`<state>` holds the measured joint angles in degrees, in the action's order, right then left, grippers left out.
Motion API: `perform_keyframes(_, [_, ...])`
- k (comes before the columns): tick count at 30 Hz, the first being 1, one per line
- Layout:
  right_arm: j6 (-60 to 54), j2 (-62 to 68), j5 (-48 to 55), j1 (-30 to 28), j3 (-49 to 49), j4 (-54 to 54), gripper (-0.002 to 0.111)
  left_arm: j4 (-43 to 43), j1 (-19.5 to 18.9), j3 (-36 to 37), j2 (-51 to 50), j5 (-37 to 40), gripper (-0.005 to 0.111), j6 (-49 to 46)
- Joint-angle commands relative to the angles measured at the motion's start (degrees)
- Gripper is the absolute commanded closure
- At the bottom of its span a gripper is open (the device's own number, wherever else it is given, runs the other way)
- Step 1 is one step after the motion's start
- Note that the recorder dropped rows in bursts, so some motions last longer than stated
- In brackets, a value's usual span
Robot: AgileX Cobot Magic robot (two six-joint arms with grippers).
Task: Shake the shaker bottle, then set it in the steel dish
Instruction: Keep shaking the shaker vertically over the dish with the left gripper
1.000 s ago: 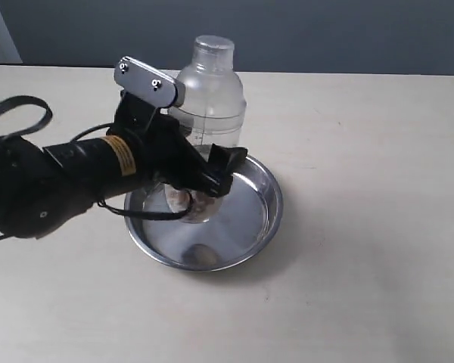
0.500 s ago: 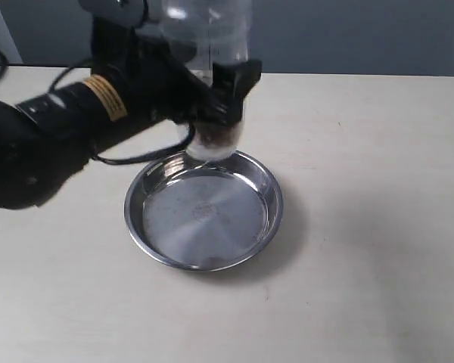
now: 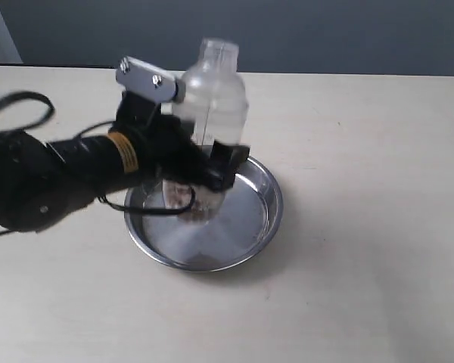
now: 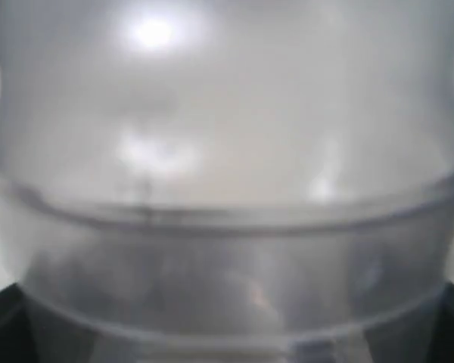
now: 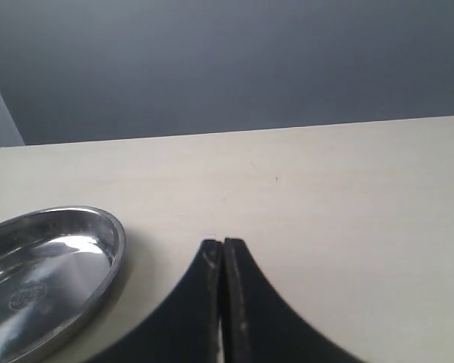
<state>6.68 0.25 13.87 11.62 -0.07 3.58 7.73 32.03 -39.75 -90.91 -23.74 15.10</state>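
The clear shaker bottle stands upright over the steel dish, its base in the air above the dish, blurred by motion. My left gripper is shut on the bottle's lower body, coming in from the left. In the left wrist view the bottle fills the whole picture as a blurred clear wall. Brownish granules show faintly near its bottom. My right gripper is shut and empty, well above the table to one side of the dish.
A pale wooden table carries the dish. A dark grey wall runs behind the table's far edge. The left arm's black body and cable lie over the table's left part.
The bottle rose high above the dish half a second ago and has come back down but still hangs above it. The left arm dropped with it. The dish has stayed put.
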Motion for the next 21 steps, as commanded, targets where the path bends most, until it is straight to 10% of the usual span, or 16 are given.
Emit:
perform_keyframes(1, [0.0,-0.2,-0.7,-0.2,0.1,-0.4,0.109,7.3,-0.3,-5.4,9.3,-4.4,0.106,-4.5])
perform_keyframes(5, [0.0,-0.2,-0.8,-0.2,0.1,0.1,0.109,-32.5,-7.8,-5.5,6.0,-2.0,0.106,-22.8])
perform_keyframes(10, [0.0,-0.2,-0.7,-0.2,0.1,0.1,0.109,-1.6,-0.8,-4.0,5.2,5.7,0.106,-11.1])
perform_keyframes(15, [0.0,-0.2,-0.7,-0.2,0.1,0.0,0.109,-38.0,-6.1,-2.5,1.3,-3.1,0.106,-13.8])
perform_keyframes(19, [0.0,-0.2,-0.7,-0.2,0.1,0.0,0.109,6.1,1.8,-2.4,1.3,6.8,0.106,-6.4])
perform_keyframes(21, [0.0,-0.2,-0.7,-0.2,0.1,0.0,0.109,-7.7,-0.6,-2.4,0.0,4.5,0.106,-9.3])
